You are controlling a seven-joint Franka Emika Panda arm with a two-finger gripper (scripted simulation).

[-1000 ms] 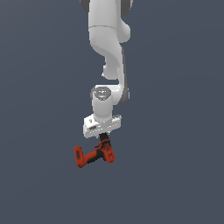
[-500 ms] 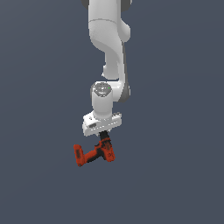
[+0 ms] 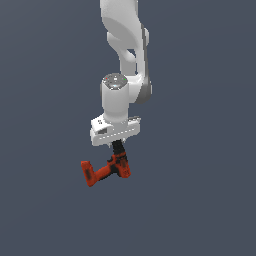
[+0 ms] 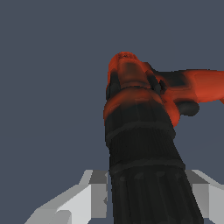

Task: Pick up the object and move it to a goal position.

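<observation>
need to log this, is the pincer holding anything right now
Pincer: shut on the drill, gripping its black chuck end; the drill hangs below it.

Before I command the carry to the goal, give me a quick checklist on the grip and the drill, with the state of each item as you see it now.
1. Gripper closed on the drill: ok, the drill hangs right under the fingers.
2. Which part is held: ok, the wrist view shows the black chuck end running up between the fingers.
3. Drill attitude: not ok, the battery base sticks out toward the exterior view's left, so the load hangs off-centre.
4. Firmness of the grip: cannot tell, the contact faces are hidden.
5. Drill free of any surface: cannot tell, the plain background shows no shadow or surface.
6. Goal position: cannot tell, no marker shows in either view.
</observation>
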